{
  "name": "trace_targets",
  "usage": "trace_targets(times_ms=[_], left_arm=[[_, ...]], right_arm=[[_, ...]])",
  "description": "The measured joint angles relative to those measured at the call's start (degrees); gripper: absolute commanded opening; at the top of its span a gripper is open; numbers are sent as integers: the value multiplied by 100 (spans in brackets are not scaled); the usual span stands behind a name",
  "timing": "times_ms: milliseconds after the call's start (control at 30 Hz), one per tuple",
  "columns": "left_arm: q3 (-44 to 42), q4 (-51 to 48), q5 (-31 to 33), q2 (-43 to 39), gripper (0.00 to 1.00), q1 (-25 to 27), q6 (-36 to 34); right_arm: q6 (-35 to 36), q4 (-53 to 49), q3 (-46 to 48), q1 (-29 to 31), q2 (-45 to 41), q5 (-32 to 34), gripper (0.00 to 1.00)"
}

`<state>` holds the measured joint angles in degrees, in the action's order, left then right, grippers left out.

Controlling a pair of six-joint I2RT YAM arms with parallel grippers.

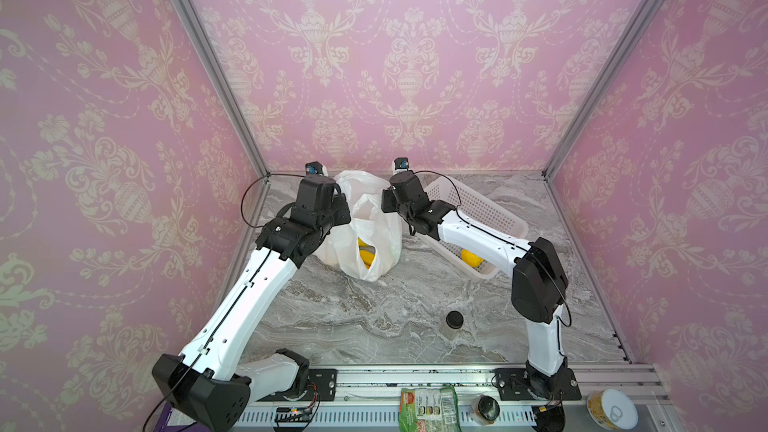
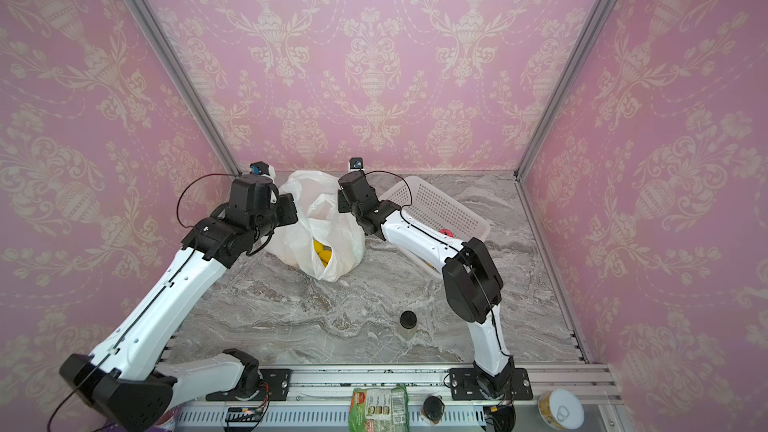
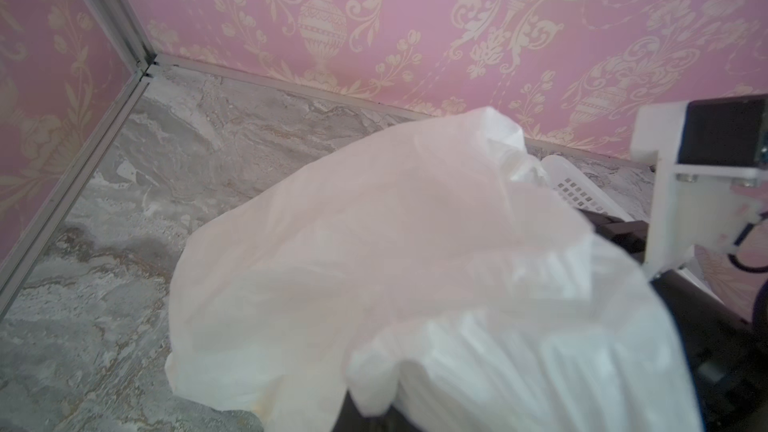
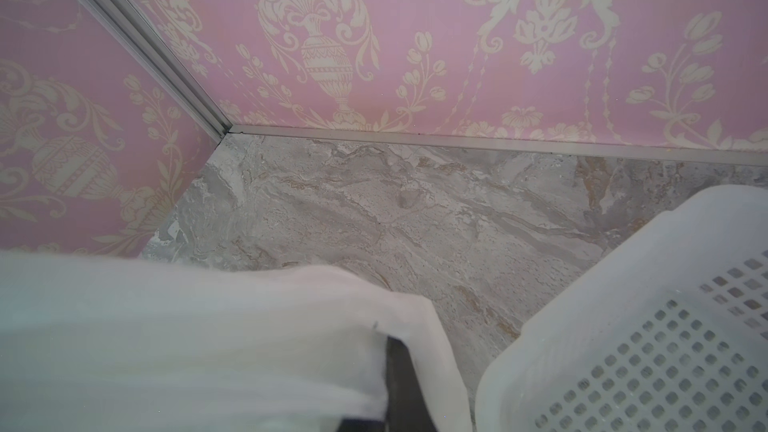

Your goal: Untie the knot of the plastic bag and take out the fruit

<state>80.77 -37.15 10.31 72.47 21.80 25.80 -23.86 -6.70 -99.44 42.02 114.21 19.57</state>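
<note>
The plastic bag [image 1: 376,228] [image 2: 305,238] stands near the back of the marble table, its mouth pulled wide. Yellow fruit [image 1: 365,258] [image 2: 321,252] shows through the opening. My left gripper [image 1: 341,209] is shut on the bag's left rim; in the left wrist view white plastic [image 3: 374,263] drapes over the gripper [image 3: 374,417]. My right gripper [image 1: 390,201] is shut on the right rim, with plastic [image 4: 187,347] folded over one dark finger [image 4: 401,384]. The knot does not show in any view.
A white perforated basket [image 1: 478,207] [image 4: 644,326] lies right of the bag under my right forearm, holding a yellow fruit [image 1: 471,259] and a red piece [image 2: 446,232]. A black-lidded jar [image 1: 454,323] stands front centre. Packets and a can [image 1: 613,409] sit beyond the front rail.
</note>
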Motion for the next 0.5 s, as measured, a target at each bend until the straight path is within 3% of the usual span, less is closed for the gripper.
trace_targets(times_ms=[100,167,267,400,500], left_arm=[[640,-22,-166,356,0,-22,-186],[938,-7,-267,470,0,-28,-269],[868,50,-439,343,0,-26,-282],[-435,380,-717,-376,0,-20,-149],[-1757,509,-817,-997,0,13,101]], right_arm=[[7,4,-39,0,-70,-2,2],[42,39,-48,0,-109,-2,10],[192,96,-13,0,-192,-9,36],[306,385,542,0,-662,-20,74],[382,483,1078,0,-1178,-76,83]])
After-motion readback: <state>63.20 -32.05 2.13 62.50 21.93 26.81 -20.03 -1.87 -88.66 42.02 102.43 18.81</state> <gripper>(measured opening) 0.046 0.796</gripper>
